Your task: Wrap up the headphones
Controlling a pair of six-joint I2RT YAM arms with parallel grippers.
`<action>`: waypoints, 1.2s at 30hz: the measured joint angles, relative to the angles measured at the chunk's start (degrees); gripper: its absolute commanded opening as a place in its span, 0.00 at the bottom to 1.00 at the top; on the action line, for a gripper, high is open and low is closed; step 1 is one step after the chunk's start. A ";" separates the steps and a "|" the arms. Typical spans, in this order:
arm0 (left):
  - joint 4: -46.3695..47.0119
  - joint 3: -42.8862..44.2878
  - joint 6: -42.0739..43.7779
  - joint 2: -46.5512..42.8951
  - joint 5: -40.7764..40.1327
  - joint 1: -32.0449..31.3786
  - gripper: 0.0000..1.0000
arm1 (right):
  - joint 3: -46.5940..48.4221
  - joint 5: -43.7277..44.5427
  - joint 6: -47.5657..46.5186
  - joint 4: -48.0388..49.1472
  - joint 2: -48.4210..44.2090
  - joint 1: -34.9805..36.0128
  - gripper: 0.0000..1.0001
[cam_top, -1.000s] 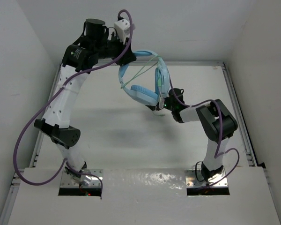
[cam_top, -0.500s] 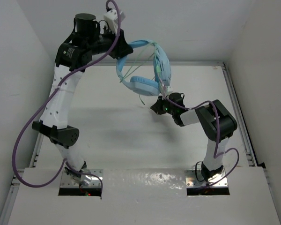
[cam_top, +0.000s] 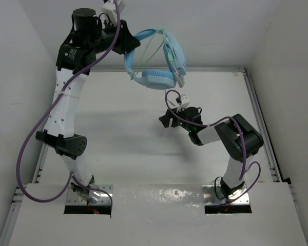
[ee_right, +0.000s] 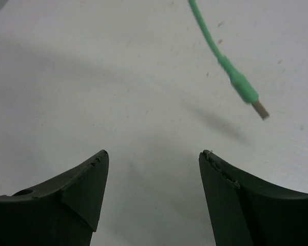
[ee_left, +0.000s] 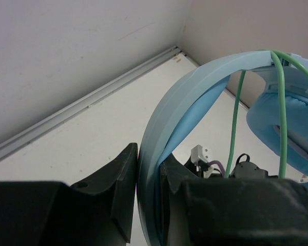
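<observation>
Headphones [cam_top: 156, 79] held aloft by the left gripper [cam_top: 128, 44] above the far edge of the table [cam_top: 113, 138].
The left gripper's jaws are pressed together on the curved headband [ee_left: 195, 92], and both earcups hang clear of the surface. The pale green cable [ee_left: 283, 118] crosses the headband and one earcup [ee_left: 262, 123]. The right gripper [ee_right: 153, 169] sits low over the table, near the headphones but apart from them, with its fingers spread and holding nothing. The cable's plug [ee_right: 250, 98] dangles free just beyond its fingertips.
</observation>
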 measured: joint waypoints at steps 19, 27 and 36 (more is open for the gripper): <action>1.46 0.74 -0.24 0.13 1.99 -0.02 0.00 | 6.23 14.01 -26.27 -5.75 -2.01 -0.07 0.85; 1.46 0.72 -0.22 0.15 2.40 -0.07 0.00 | 13.86 3.17 -31.47 -9.90 1.20 -0.09 0.81; 1.46 0.74 -0.28 0.15 2.40 -0.07 0.00 | 15.80 -2.43 -30.18 -10.80 4.52 -0.04 0.29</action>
